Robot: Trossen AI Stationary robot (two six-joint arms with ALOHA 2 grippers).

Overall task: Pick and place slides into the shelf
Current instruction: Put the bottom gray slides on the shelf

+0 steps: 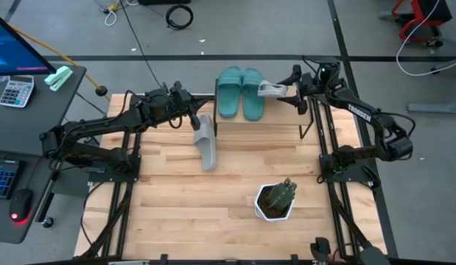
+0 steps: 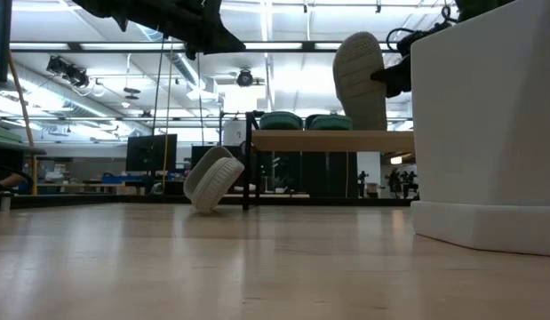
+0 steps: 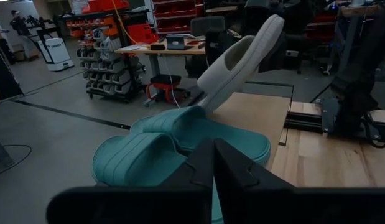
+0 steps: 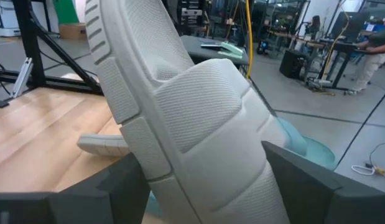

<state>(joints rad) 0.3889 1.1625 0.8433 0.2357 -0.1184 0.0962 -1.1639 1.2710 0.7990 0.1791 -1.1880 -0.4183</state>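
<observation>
Two teal-green slides (image 1: 240, 93) lie side by side on the shelf (image 1: 286, 129), at its left part as the high view shows it. Just to their right, above the shelf's plank, the right gripper (image 1: 290, 90) holds a light grey slide (image 1: 271, 90) lifted off the wood. In the right wrist view this slide (image 4: 186, 106) fills the space between the two dark fingers (image 4: 307, 180), which press on its sides, so the jaws are clamped around it. In the low view the same slide (image 2: 362, 80) stands nearly upright over the shelf top (image 2: 332, 140), sole facing the camera, its lower end close to the plank.

Off the shelf's left end, the second light grey slide (image 1: 205, 141) lies on the wooden table (image 1: 169, 199), tilted on its edge beside the shelf's black leg in the low view (image 2: 212, 178). The left gripper (image 1: 192, 118) hovers near the shelf's left end, above this slide and holding nothing; in the left wrist view its fingers (image 3: 232, 168) meet at the tips, jaws closed together. A white pot with a plant (image 1: 276, 200) stands on the table, well apart from the shelf.
</observation>
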